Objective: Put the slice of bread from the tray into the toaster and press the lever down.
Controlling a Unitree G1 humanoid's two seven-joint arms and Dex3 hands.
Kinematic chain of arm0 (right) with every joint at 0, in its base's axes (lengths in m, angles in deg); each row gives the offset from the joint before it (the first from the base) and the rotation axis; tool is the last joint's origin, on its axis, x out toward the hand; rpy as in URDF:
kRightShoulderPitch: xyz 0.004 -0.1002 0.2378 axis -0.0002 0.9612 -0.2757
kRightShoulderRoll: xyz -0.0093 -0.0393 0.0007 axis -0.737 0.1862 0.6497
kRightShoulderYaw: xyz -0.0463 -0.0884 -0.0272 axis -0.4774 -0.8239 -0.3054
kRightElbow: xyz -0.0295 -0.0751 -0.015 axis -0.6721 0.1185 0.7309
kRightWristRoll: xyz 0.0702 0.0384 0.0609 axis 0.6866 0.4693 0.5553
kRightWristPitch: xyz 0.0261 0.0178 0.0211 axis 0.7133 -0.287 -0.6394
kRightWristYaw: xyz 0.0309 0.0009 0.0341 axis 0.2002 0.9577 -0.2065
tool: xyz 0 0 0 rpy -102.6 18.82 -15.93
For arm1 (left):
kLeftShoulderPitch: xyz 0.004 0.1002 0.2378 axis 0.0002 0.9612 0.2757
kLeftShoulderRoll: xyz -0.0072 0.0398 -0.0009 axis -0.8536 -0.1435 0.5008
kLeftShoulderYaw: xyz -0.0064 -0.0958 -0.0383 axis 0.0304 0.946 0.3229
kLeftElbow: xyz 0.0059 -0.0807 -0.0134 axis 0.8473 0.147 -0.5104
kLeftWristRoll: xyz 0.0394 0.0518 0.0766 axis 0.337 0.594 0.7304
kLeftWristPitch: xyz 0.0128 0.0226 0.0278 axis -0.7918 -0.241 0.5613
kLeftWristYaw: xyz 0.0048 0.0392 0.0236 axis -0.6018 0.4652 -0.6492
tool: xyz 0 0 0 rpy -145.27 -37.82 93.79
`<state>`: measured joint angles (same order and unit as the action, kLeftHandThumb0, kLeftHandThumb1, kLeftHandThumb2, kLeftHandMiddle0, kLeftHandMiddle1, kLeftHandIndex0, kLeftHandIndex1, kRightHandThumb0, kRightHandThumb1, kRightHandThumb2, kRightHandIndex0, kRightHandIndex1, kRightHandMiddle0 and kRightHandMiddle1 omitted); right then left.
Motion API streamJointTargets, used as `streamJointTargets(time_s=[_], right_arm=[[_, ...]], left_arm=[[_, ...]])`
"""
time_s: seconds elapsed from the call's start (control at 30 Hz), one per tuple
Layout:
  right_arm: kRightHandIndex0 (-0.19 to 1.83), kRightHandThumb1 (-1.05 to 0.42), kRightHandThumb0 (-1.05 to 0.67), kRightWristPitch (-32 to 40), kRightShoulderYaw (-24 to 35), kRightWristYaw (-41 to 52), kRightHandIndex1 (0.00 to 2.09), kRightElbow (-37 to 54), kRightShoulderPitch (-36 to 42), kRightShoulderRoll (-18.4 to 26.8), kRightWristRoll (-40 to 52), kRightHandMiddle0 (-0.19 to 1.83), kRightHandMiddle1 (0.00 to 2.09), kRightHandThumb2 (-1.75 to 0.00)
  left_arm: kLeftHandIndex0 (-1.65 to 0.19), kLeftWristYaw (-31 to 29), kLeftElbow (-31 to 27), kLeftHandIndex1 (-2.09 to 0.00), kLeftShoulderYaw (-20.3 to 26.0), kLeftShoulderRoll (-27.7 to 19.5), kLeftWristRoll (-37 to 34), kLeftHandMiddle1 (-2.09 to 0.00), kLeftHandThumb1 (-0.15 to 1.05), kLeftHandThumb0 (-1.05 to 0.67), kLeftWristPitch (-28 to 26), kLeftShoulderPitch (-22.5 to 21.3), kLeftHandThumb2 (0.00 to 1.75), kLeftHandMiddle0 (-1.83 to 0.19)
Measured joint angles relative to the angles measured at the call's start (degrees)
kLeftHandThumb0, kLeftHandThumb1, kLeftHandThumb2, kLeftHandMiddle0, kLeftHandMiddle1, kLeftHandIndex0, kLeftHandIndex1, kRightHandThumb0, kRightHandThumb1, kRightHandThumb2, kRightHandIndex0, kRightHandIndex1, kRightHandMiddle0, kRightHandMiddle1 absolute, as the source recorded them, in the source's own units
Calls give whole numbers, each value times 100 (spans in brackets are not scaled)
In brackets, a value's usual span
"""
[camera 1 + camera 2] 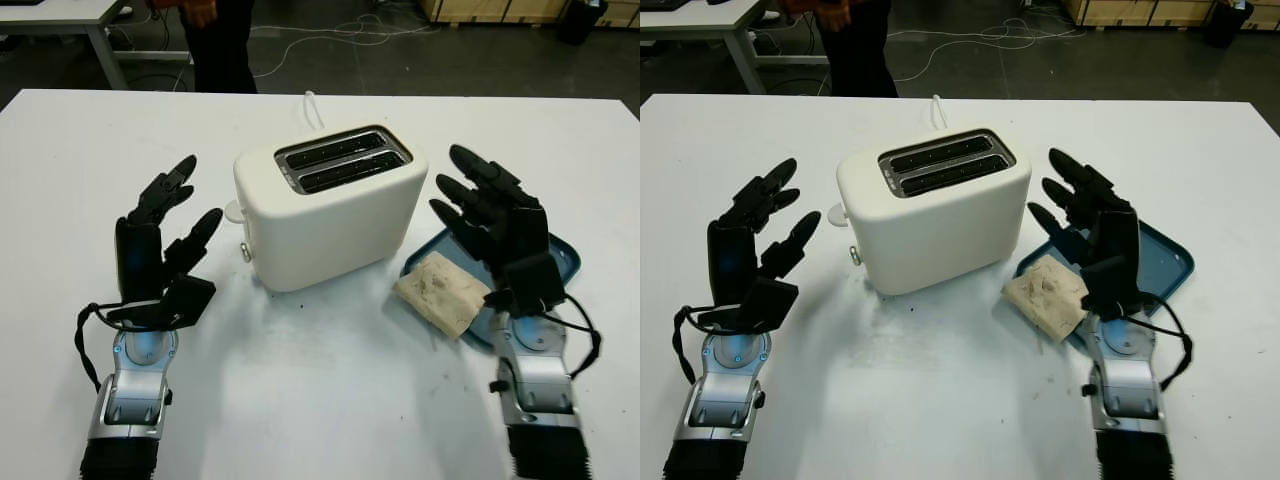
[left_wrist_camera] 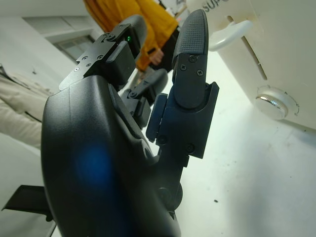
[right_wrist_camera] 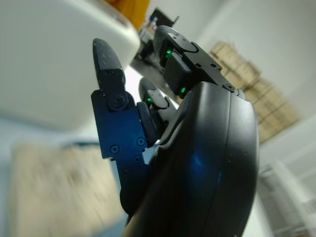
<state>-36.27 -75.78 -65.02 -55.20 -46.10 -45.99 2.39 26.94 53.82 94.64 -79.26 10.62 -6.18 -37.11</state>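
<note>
Hands flank the toaster, bread on the tray's near edge.

Nearest you, the left hand (image 1: 160, 235) is open, holding nothing, above bare white table (image 1: 320, 400) left of the toaster (image 1: 330, 205); the right hand (image 1: 495, 225) is open too, over the blue tray (image 1: 565, 262). The slice of bread (image 1: 440, 290) lies just left of your right hand, half on the tray's near-left rim and half on the table, close to the toaster's right wall. The toaster sits between your hands, both slots facing up, with its lever (image 2: 229, 35) and a round knob (image 2: 276, 101) on the left end, facing your left hand. Beyond it a white cord (image 1: 313, 108) runs toward the far table edge, where a person (image 1: 215, 40) stands.
</note>
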Motion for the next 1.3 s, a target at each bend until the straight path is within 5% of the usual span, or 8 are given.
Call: streamJointTargets(time_s=[0.3,0.67,1.3], right_arm=[[40,-74,-58,-437,296,752,0,771,1299,1373,-585,40,0,0],[15,-72,-74,-487,845,2233,0,1064,1565,2782,-321,17,0,0],[14,-70,-68,-1266,238,1254,2,412,1613,2631,-1769,21,1,0]], left_arm=[[-63,-3,8,-2,-3,3,-15,-58,92,-60,2,-2,26,-52],[-64,1,11,-2,-2,2,-9,-60,92,-60,2,-2,27,-52],[-63,23,13,-1,10,5,-25,-57,92,-60,2,-2,27,-52]])
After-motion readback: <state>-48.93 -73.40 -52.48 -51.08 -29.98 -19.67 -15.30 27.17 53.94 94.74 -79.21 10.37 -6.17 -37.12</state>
